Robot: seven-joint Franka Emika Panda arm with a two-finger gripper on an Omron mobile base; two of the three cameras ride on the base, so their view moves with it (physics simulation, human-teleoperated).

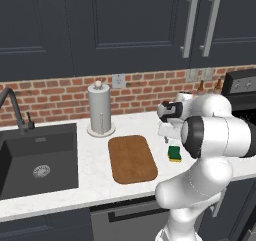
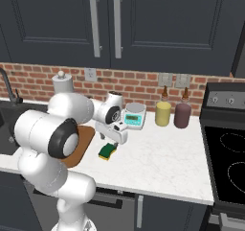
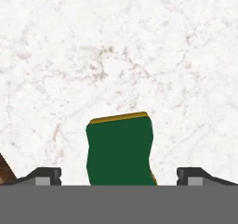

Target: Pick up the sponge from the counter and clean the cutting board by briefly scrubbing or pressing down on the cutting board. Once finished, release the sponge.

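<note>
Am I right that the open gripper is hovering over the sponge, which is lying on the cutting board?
Not quite. The sponge lies on the white counter, just beside the cutting board, not on it; the left base view shows this. The open gripper does hover over the sponge.

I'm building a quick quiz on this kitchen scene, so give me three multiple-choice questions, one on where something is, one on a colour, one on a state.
1. Where does the sponge lie?
A. on the cutting board
B. on the counter beside the board
C. in the sink

2. What colour is the sponge's top?
A. dark green
B. red
C. white

3. How does the gripper stand?
A. shut on the sponge
B. open, fingertips either side of the sponge
C. shut on nothing

Answers: B, white stone surrounds it; A, green over a yellow base; B, gaps separate both tips from the sponge.
</note>
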